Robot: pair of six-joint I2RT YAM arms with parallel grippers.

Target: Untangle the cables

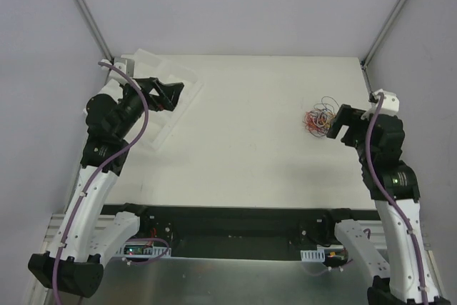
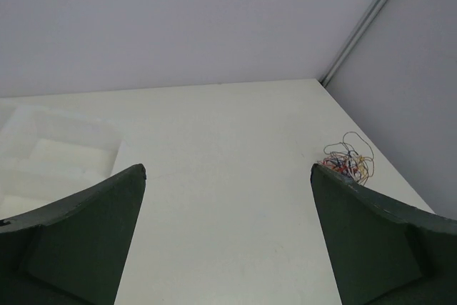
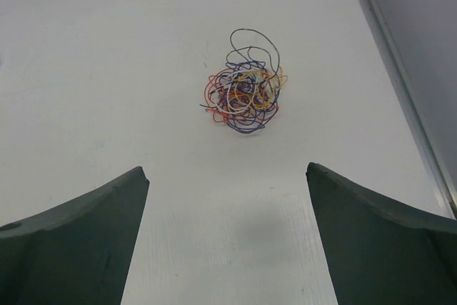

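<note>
Top external: cables tangled on table, well apart from tray.

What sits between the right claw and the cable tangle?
Nothing: only bare white table separates the open right claw from the cables, clearest in the right wrist view. They are not touching.

A pale plastic tray sits at the white table's far-left corner.

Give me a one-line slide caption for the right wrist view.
Open right gripper faces a tangled ball of coloured cables lying on the white table, not touching it.
</note>
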